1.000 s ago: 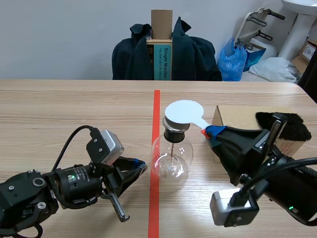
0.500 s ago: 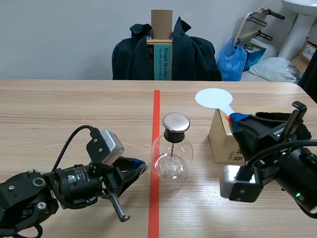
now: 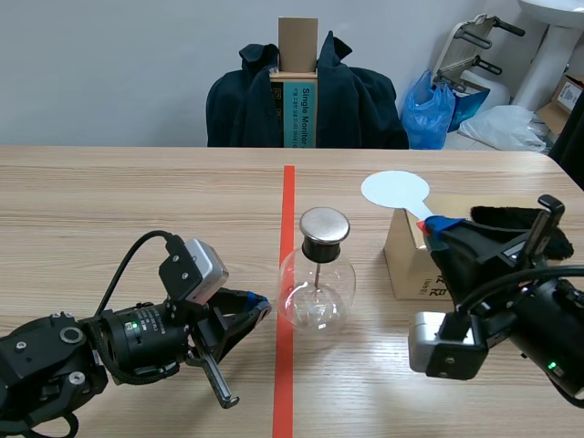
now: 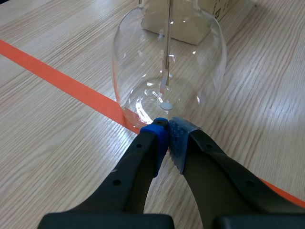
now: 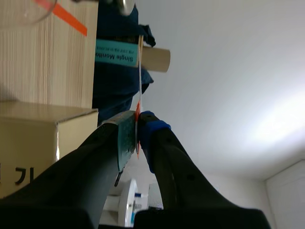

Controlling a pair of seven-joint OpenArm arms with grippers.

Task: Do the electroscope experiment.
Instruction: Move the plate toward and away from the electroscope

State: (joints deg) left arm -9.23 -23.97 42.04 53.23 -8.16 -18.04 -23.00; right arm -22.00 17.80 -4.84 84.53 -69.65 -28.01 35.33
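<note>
The clear round glass flask with a metal cap (image 3: 316,292) is standing on the wooden table (image 3: 137,201), the left gripper (image 4: 167,138) lying closed (empty) at its base. The right gripper (image 5: 137,126) is pinching a white round paddle (image 3: 394,190) by a brown cardboard box (image 3: 406,265).

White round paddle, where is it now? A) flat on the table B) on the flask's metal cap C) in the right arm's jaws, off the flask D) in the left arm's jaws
C: the white round paddle is pinched in the right arm's jaws near the brown cardboard box, clear of the round glass flask.
</note>
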